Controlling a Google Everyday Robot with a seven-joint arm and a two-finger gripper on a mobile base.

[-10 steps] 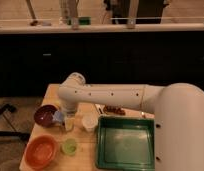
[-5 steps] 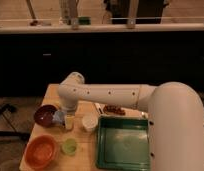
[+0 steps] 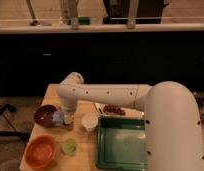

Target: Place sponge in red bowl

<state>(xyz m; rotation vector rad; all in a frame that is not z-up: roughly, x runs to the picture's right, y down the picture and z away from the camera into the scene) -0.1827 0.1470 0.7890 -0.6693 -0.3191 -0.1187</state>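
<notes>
One wooden surface (image 3: pixel 86 148) carries the items. Bowls, two: one orange-red round shallow plastic red bowl (image 3: pixel 29 156) at the near left corner, and one darker maroon bowl (image 3: pixel 40 111) farther back on the left. Cups, two: one small green cup (image 3: pixel 70 146) just right of the red bowl and one white cup (image 3: pixel 90 122) near the centre. One rectangular green tray (image 3: pixel 123 146) lies on the right, with one brown cluster (image 3: pixel 114 109) beyond it. One sponge (image 3: pixel 58 117), a soft light-blue block, sits beside the maroon bowl and against the gripper (image 3: pixel 68 119), which is above the surface; whether the gripper grasps it cannot be told.
</notes>
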